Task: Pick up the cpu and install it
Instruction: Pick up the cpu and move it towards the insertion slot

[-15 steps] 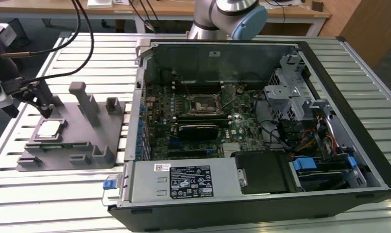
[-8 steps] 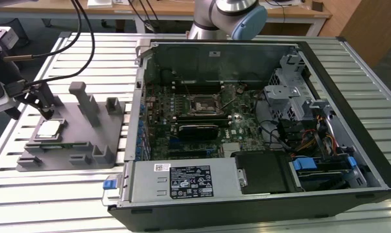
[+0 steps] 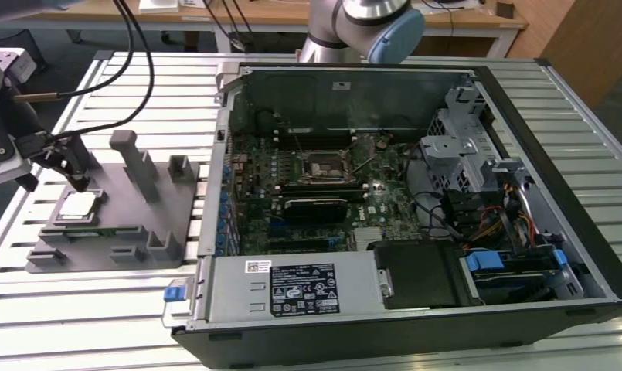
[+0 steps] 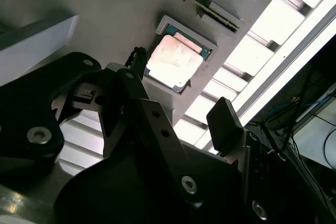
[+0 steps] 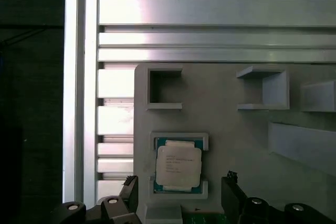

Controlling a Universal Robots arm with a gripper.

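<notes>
The arm (image 3: 357, 27) rises at the top centre of the exterior view, bending at a blue-capped joint (image 3: 399, 35). At that view's left edge the tool (image 3: 55, 184) points downward, its two dark fingers (image 5: 232, 184) spread wide apart.

cpu (image 4: 174, 61) sits flat in its square pocket near the edge of the grey fixture (image 4: 105, 3), which lies on the slatted table (image 4: 247, 51). gripper (image 4: 181, 88) is over it with jaws spread wide. One black fingertip (image 4: 137, 59) is by the cpu's edge, the other is clear of it, nothing gripped.
</notes>
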